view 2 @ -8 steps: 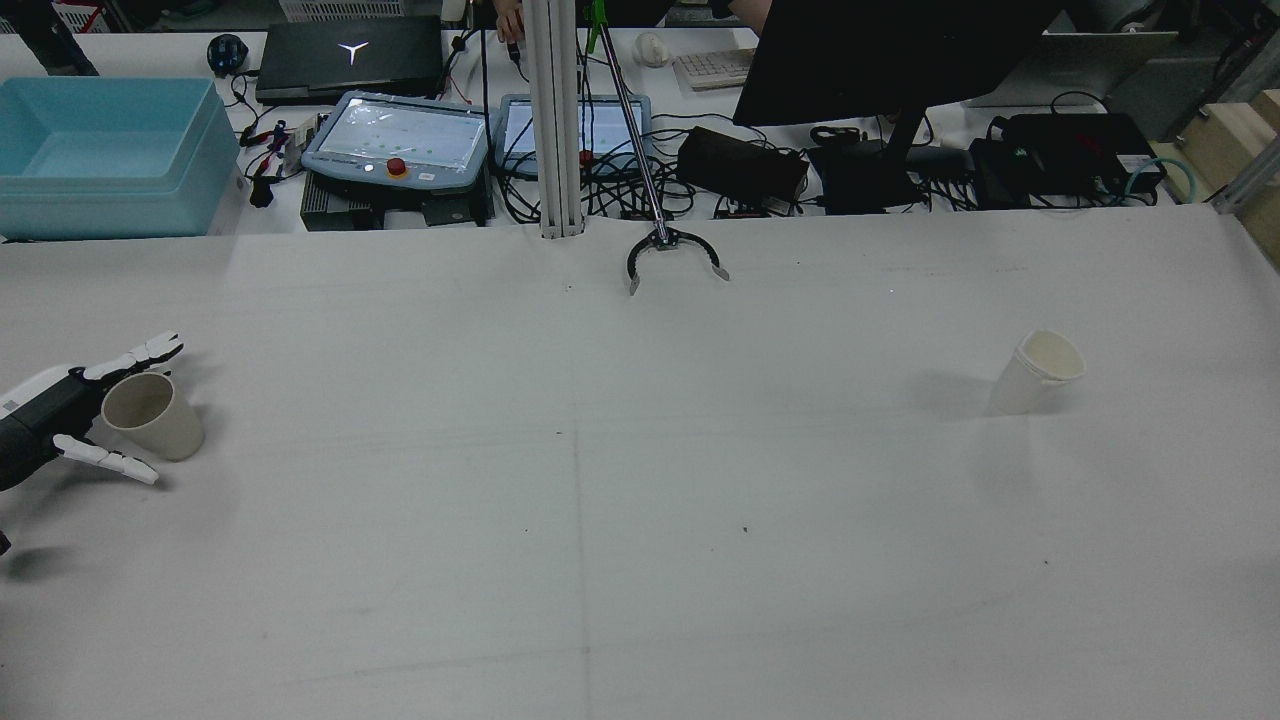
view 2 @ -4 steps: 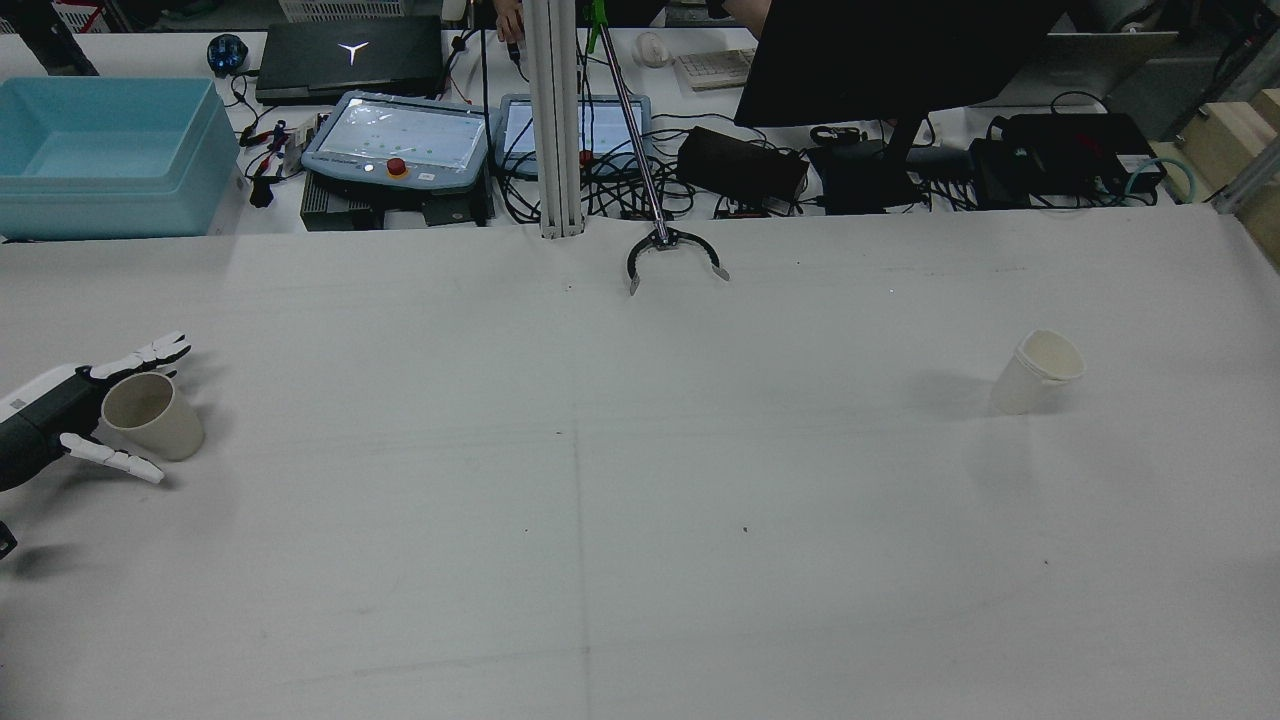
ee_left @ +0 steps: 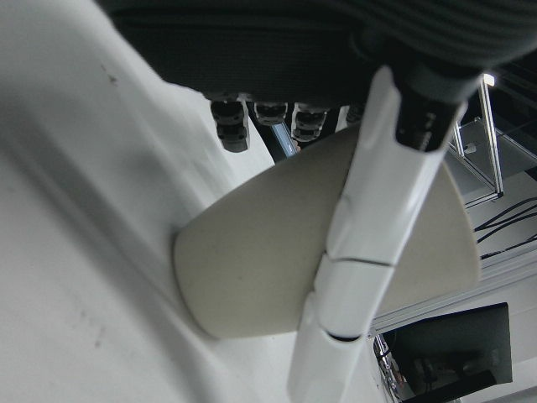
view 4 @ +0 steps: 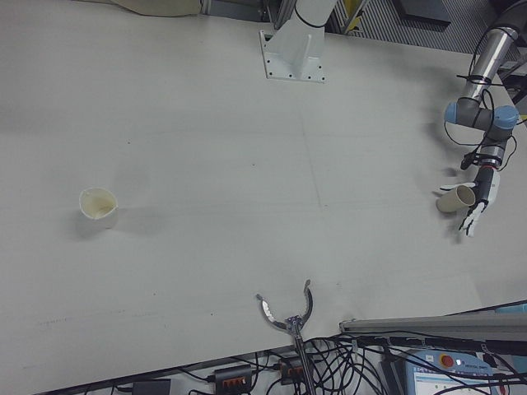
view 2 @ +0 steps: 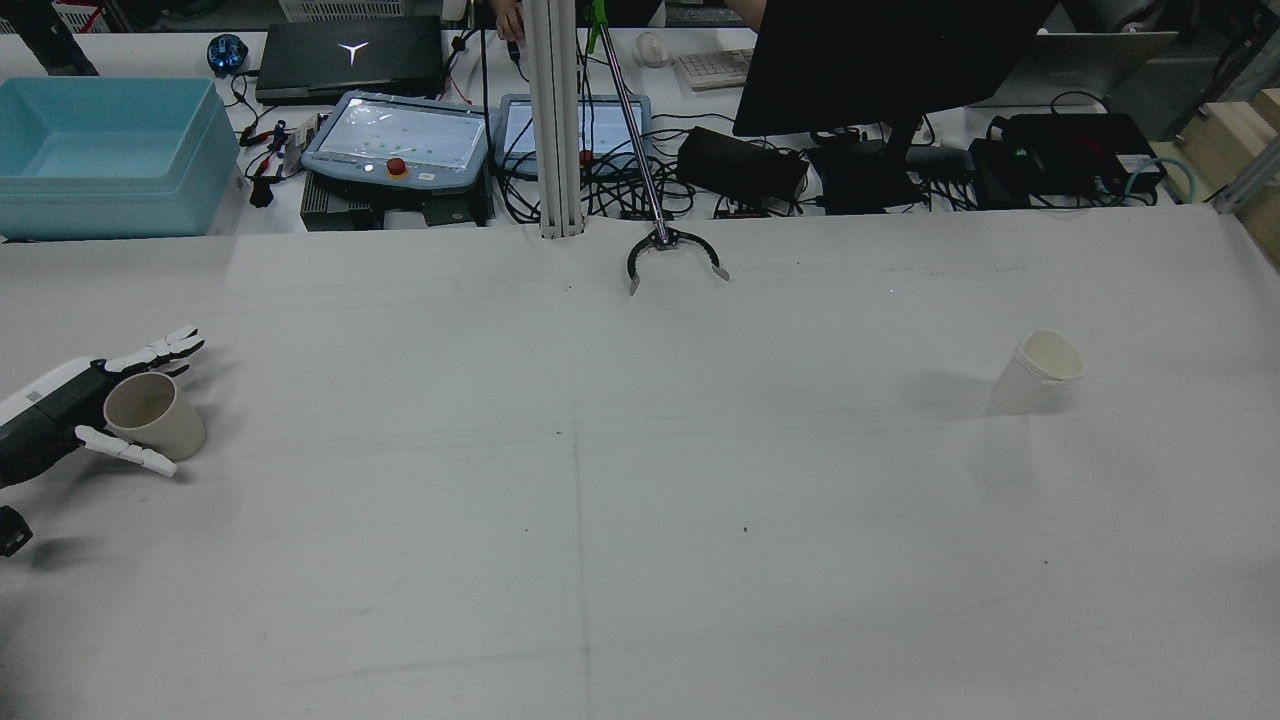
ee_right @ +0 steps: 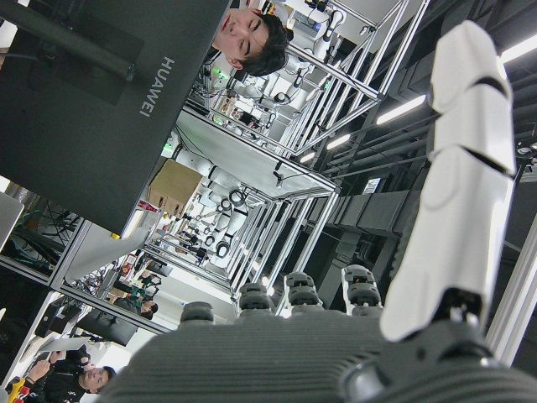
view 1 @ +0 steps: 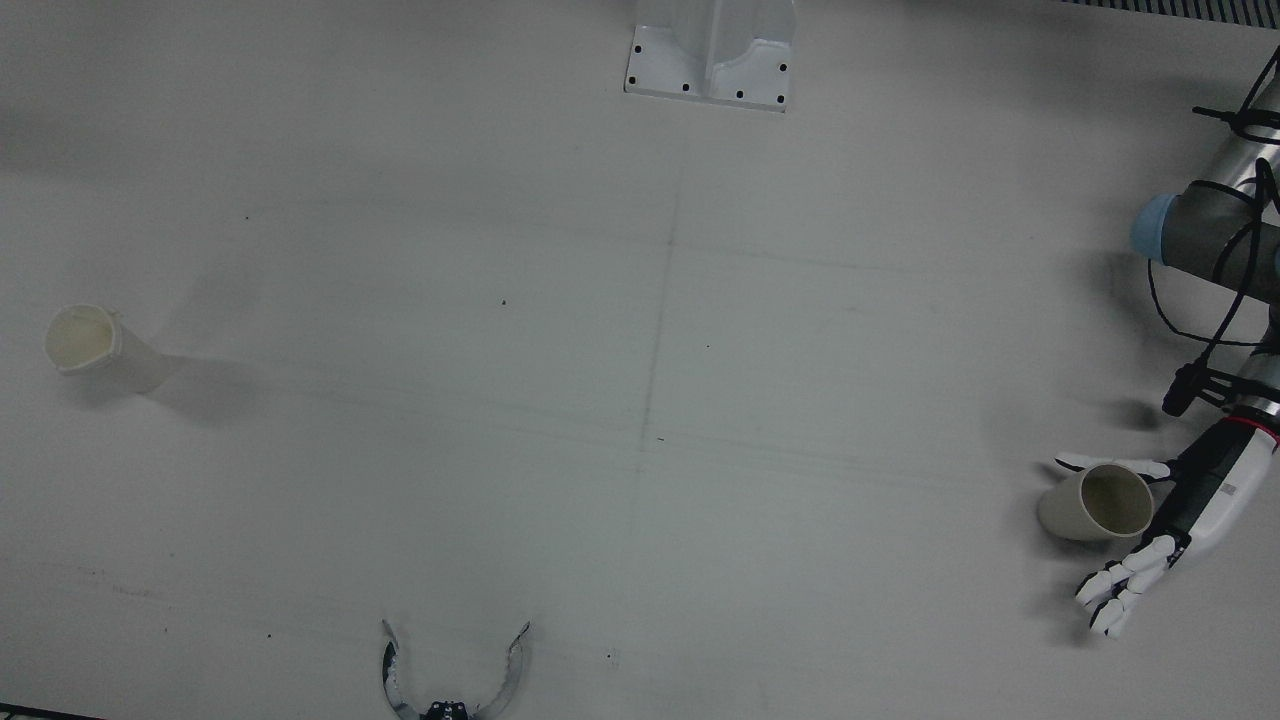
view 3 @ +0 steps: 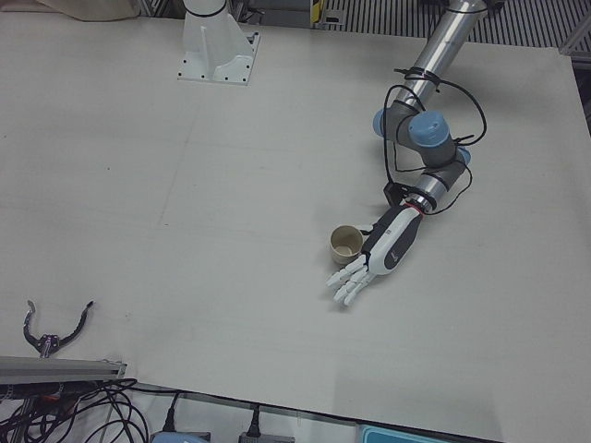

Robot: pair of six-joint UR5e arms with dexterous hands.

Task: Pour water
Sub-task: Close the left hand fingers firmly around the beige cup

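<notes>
Two paper cups on the table (view 2: 640,520). Beige paper cup (view 2: 154,416) upright at the table's left edge in rear view, looks empty; left robot hand (view 2: 95,405) around it, fingers (view 1: 1120,590) spread on both sides, not clamped. White paper cup (view 2: 1038,372) upright far right, well apart, contents unclear. Right robot hand (ee_right: 419,252) only in its own camera, open and empty. One grabber claw (view 2: 672,255) at far table edge.

Beige paper cup (view 1: 1092,503) with darker inside. White paper cup (view 1: 95,346), cream inside. Left hand (view 1: 1165,540): white fingers (view 1: 1120,585), black palm, red ring at wrist. Arm (view 3: 427,138) silver-grey with light-blue joint caps. Table (view 2: 640,520) off-white. Bin (view 2: 105,155) turquoise. Grabber claw (view 2: 672,254) black.
</notes>
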